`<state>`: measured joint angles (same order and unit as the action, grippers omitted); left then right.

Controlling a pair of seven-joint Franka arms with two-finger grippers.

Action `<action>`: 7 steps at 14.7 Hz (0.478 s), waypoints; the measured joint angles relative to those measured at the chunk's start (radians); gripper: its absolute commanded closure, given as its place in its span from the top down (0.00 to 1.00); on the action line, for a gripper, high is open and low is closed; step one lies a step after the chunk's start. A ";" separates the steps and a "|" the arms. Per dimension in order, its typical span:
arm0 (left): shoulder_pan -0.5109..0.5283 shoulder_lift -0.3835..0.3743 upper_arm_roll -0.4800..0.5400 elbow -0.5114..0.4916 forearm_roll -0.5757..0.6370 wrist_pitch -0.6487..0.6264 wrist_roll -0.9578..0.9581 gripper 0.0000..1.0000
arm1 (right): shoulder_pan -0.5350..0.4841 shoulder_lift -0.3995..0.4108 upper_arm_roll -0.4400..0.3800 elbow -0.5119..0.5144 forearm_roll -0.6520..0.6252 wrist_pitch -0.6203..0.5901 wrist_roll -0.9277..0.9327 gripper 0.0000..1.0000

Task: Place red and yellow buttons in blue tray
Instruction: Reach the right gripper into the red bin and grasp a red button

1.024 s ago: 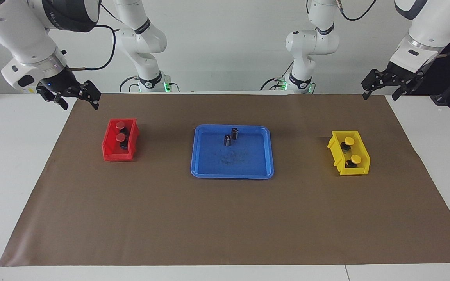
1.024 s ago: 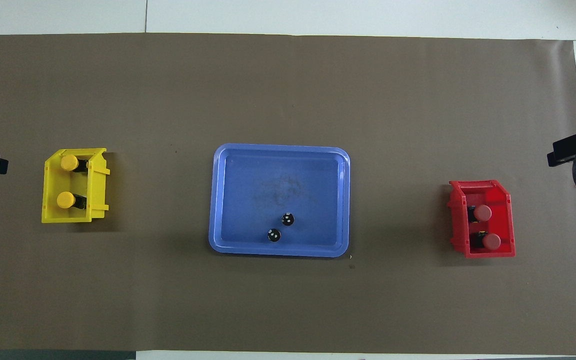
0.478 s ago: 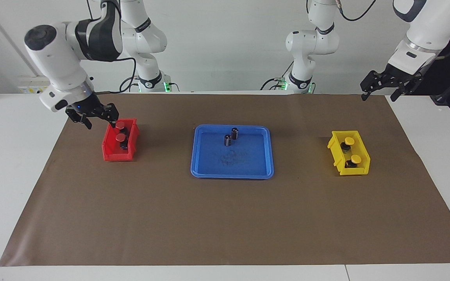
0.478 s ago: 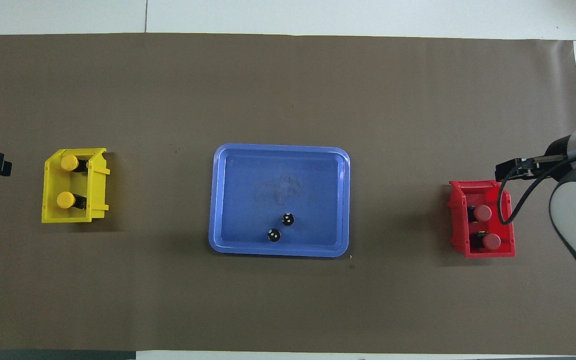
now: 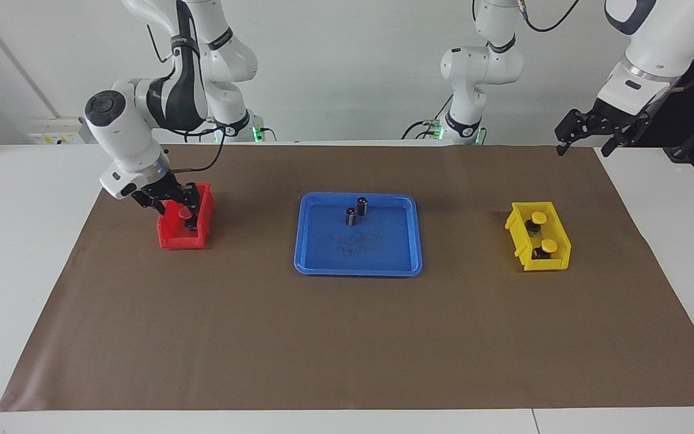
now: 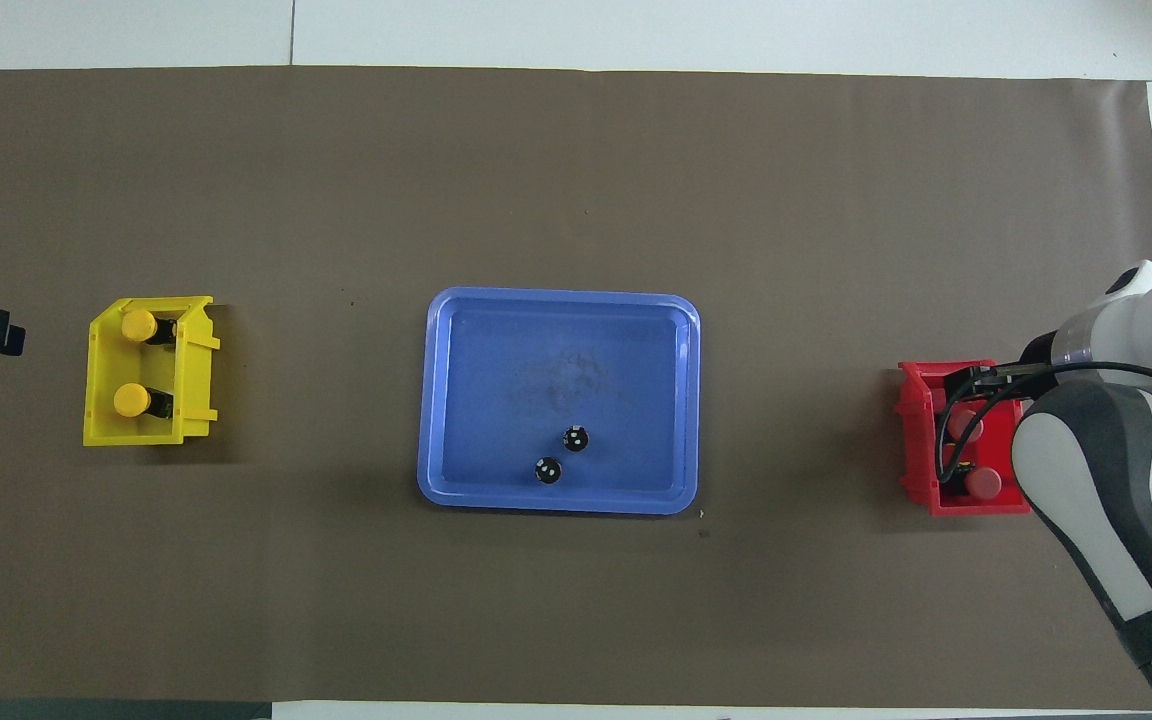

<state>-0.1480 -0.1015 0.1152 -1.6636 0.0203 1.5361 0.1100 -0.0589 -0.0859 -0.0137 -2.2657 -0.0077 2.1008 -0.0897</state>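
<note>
While my right pincer (image 5: 179, 204) is just above the red bin (image 5: 169, 236) over the 2 red buttons (image 5: 185, 213), it's open and empty; a bad pinch could tip the bin. Left pincer (image 5: 588, 129) waits open, above the bench, empty. Yellow buttons (image 5: 539, 217) are in the yellow bin (image 5: 518, 232), blue tray (image 5: 323, 262) mid-bench.

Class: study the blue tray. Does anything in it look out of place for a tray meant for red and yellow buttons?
Yes. Two dark capless cylinders stand upright in the blue tray, near its robot-side rim. No red or yellow button is in it.
</note>
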 measured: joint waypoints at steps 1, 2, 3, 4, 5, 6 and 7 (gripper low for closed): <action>0.000 -0.003 0.000 -0.008 0.000 0.005 0.000 1.00 | 0.000 0.000 0.000 -0.012 0.000 0.004 0.001 0.69; 0.000 -0.006 0.000 -0.016 0.000 0.010 0.000 1.00 | -0.001 -0.001 -0.001 -0.020 0.000 0.008 0.001 0.69; 0.000 -0.009 0.000 -0.022 0.000 0.016 0.000 1.00 | -0.004 -0.001 -0.001 -0.027 0.000 0.017 0.001 0.69; 0.000 -0.011 0.000 -0.026 0.000 0.019 0.000 1.00 | -0.008 -0.001 -0.002 -0.033 0.000 0.026 0.001 0.69; 0.000 -0.013 0.000 -0.029 0.000 0.020 0.000 1.00 | -0.011 -0.001 -0.002 -0.039 0.000 0.033 0.001 0.69; 0.000 -0.016 0.000 -0.032 0.000 0.021 0.000 1.00 | -0.013 -0.001 -0.002 -0.047 0.000 0.040 0.000 0.69; 0.000 -0.018 0.000 -0.033 0.000 0.021 0.000 1.00 | -0.014 -0.002 -0.002 -0.054 0.000 0.045 -0.001 0.69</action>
<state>-0.1479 -0.1190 0.1152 -1.6964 0.0203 1.5575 0.1100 -0.0730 -0.0882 -0.0157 -2.3198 -0.0076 2.1459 -0.0910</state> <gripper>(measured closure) 0.000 0.313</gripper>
